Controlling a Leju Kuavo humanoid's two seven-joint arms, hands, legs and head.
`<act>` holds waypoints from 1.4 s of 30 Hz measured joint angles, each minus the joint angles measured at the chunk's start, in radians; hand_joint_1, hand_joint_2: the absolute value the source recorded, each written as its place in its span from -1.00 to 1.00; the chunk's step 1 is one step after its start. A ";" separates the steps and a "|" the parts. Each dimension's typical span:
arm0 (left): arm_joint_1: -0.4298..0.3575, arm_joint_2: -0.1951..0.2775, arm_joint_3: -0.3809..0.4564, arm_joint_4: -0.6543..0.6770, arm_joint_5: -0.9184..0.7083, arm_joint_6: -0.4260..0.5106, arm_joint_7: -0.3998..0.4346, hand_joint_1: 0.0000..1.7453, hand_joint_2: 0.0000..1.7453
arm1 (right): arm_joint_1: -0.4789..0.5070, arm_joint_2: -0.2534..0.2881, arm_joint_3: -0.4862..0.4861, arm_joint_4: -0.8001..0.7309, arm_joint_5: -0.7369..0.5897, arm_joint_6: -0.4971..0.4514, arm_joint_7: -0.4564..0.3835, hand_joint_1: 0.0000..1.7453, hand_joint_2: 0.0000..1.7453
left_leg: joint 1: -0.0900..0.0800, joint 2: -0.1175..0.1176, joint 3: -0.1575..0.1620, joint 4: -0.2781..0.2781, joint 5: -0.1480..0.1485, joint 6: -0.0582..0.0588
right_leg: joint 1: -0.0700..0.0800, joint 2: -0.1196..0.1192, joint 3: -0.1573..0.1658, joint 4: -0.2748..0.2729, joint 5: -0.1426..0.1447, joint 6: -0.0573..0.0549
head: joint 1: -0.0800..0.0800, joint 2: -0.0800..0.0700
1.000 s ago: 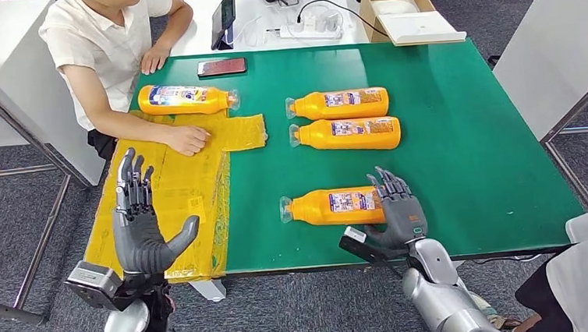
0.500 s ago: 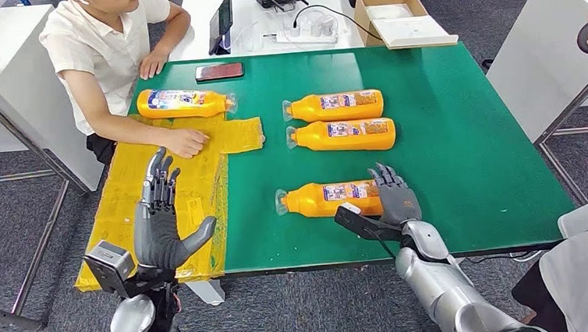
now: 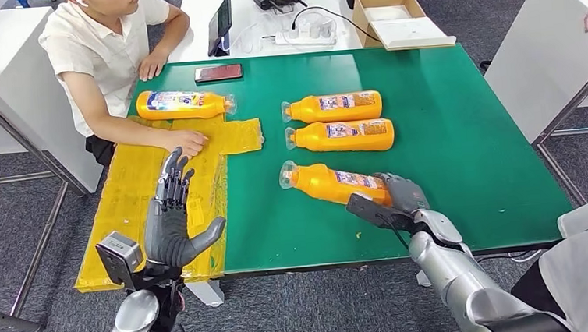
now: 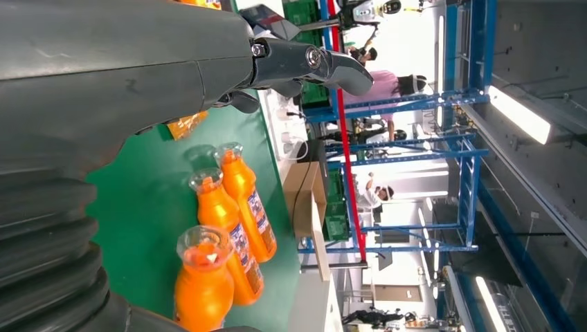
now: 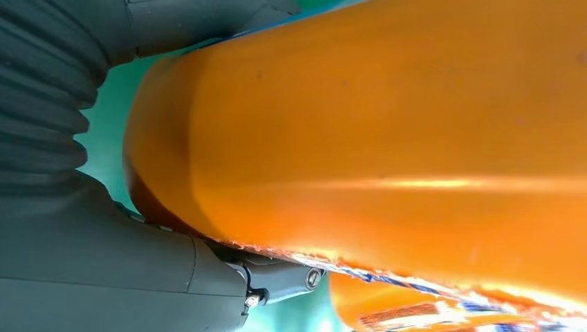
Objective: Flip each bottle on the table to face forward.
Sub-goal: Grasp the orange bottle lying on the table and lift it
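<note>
Now 4 orange bottles (image 3: 337,107) on green table (image 3: 469,138); R hand (image 3: 402,197) grips nearest bottle (image 3: 331,183) at 5 o'clock, L hand (image 3: 173,221) spread wide, holding nothing.

bottle labels (image 3: 343,130) apparently printed, nothing legible

Grey carpet floor (image 3: 301,306) all round; white tables (image 3: 1,46) flank the green one (image 3: 468,122) (blue racking (image 4: 415,145) beyond).

Head cam looks down over my green table (image 3: 460,123); both wrist cams sit close behind my hands, sharing the nearest bottle (image 3: 335,183)
</note>
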 joint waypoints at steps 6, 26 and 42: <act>-0.004 0.000 0.000 0.007 0.029 0.002 -0.006 -1.00 1.00 | 0.019 -0.002 -0.004 -0.002 -0.086 0.013 -0.165 1.00 1.00 | 0.000 0.000 0.000 0.000 0.000 0.000 | 0.000 0.000 0.000 0.000 0.000 0.000 | 0.000 0.000; 0.174 -0.051 -0.105 -0.073 0.026 0.246 0.011 -1.00 1.00 | 0.411 0.108 0.030 -0.613 -0.591 -0.148 -0.356 1.00 1.00 | 0.000 -0.006 -0.022 0.000 0.000 0.000 | -0.001 -0.004 -0.018 0.001 -0.001 0.000 | 0.000 0.000; 0.174 -0.052 -0.220 0.033 -0.004 0.212 0.034 -1.00 1.00 | 0.434 0.153 0.202 -0.725 -0.591 -0.107 -0.340 1.00 1.00 | 0.000 -0.006 -0.022 0.000 0.001 0.000 | -0.001 -0.004 -0.019 0.001 -0.001 0.000 | 0.000 0.000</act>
